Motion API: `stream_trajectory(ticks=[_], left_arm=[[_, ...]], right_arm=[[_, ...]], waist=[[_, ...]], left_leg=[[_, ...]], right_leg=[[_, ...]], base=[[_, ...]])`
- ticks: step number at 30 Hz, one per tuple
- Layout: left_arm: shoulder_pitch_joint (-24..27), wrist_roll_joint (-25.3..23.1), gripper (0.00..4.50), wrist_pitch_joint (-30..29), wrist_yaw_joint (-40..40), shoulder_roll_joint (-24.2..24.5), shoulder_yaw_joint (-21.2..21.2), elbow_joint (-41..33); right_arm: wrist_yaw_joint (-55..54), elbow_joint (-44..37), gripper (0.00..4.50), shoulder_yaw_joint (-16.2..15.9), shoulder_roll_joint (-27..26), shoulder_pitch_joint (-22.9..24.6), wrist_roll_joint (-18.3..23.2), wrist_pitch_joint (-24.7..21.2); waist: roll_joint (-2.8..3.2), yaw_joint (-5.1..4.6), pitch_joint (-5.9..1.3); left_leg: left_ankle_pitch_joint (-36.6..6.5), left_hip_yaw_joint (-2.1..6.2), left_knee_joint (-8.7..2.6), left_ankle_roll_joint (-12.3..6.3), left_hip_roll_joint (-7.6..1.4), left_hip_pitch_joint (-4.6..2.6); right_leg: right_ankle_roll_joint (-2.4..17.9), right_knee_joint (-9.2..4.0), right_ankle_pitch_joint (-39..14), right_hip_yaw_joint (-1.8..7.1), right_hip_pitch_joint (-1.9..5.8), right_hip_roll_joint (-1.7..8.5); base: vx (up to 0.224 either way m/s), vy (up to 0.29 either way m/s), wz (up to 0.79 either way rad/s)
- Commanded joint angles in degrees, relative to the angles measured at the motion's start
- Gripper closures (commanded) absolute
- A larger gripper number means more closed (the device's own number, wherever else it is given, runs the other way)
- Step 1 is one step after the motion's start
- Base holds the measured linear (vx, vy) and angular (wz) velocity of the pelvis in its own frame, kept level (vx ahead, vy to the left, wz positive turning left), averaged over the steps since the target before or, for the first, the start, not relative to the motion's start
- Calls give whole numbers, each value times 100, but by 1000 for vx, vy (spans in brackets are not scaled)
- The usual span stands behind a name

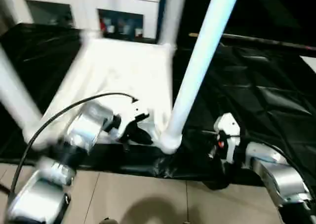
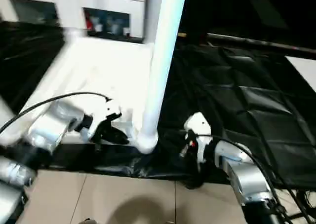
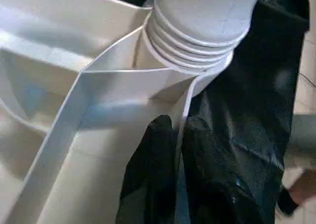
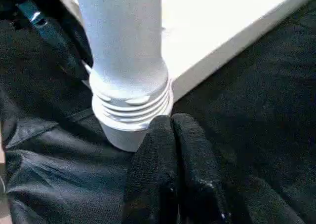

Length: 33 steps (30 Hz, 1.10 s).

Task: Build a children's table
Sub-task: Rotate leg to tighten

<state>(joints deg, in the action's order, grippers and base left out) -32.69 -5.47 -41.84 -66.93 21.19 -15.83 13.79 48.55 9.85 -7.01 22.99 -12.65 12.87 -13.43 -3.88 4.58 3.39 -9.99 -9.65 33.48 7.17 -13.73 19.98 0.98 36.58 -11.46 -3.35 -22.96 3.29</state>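
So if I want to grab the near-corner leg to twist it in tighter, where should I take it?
Probably the plain round shaft of the leg just above its threaded collar, coming in level from the right gripper side. It stands upright in the tabletop corner socket, and ribs crowd the inner side.

Silver forearms; black cables; white wrist housings; black-fingered left claw.

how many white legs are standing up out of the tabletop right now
3. One leg at the near corner by the grippers, one at the far corner, one blurred at left. A fourth may be hidden.
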Motion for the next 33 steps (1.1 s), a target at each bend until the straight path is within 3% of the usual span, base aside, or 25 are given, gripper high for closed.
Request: stream_trajectory(ticks=[1,2,5,9,10,11,12,16,19,22,26,27,28,33], left_arm=[[192,-108,440,-483,281,-28,164,-251],[254,-95,444,-653,367,-82,164,-488],[313,-75,448,-664,557,-180,113,-741],[375,25,449,125,654,-180,28,-788],[376,46,449,269,723,-195,51,-738],[361,31,449,1111,708,-126,11,-532],[321,154,449,1283,610,-147,92,-473],[242,196,449,1158,575,-99,112,-454],[211,-46,449,1217,707,136,-81,-365],[290,75,449,1290,646,188,12,-363],[350,235,449,1006,622,221,144,-452],[345,199,422,1011,674,237,151,-419],[345,199,422,1011,674,237,151,-419],[336,191,422,1306,789,372,121,-272]], right_arm=[[-63,37,450,79,9,-94,-12,-39],[-73,53,450,50,17,-117,-49,-47],[-81,110,450,15,33,-155,-114,-29],[-87,184,450,0,40,-187,-180,38],[-108,213,450,-7,49,-203,-206,75],[-146,246,450,-51,89,-225,-306,166],[-115,262,450,-85,112,-244,-333,209],[-103,303,450,-82,115,-263,-318,250],[-82,314,450,-70,120,-273,-350,269],[-78,306,450,-57,97,-264,-354,287],[-78,333,450,-102,99,-261,-362,331],[-78,337,450,-106,99,-264,-363,333],[-78,337,450,-106,99,-264,-363,333],[-43,383,450,-127,101,-290,-378,361]], waist=[[-3,61,-337],[-40,39,-343],[-20,63,-348],[-44,91,-347],[-73,78,-352],[-59,105,-354],[-61,97,-363],[-32,97,-369],[-25,101,-364],[-39,98,-358],[-39,95,-364],[-59,95,-364],[-49,96,-367],[-42,93,-353]], left_leg=[[-1115,-43,-368,-168,55,37],[-1102,-48,-364,-166,41,39],[-972,-52,-358,-221,48,38],[-952,-57,-351,-260,67,45],[-938,-65,-349,-255,63,48],[-903,-60,-344,-276,76,48],[-883,-64,-344,-263,68,41],[-834,-65,-345,-241,52,33],[-862,-61,-349,-238,55,36],[-908,-61,-353,-194,58,40],[-840,-63,-349,-182,57,40],[-833,-67,-346,-191,60,41],[-808,-65,-346,-204,59,41],[-907,-64,-350,-192,63,42]], right_leg=[[904,-553,-1561,233,303,374],[910,-540,-1513,235,305,372],[933,-534,-1315,236,292,360],[901,-546,-1244,232,290,355],[886,-542,-1226,235,295,352],[828,-555,-1226,232,285,352],[831,-535,-1136,238,290,351],[985,-476,-769,233,291,351],[968,-477,-818,235,299,355],[913,-489,-995,234,303,360],[984,-464,-814,236,304,354],[983,-467,-802,235,306,352],[986,-462,-782,235,310,355],[939,-485,-951,232,304,357]], base=[[0,0,0],[0,0,0],[0,0,0],[0,0,0],[0,0,0],[0,0,0],[0,0,0],[0,0,0],[0,0,0],[0,0,0],[0,0,0],[0,0,0],[0,0,0],[0,0,0]])
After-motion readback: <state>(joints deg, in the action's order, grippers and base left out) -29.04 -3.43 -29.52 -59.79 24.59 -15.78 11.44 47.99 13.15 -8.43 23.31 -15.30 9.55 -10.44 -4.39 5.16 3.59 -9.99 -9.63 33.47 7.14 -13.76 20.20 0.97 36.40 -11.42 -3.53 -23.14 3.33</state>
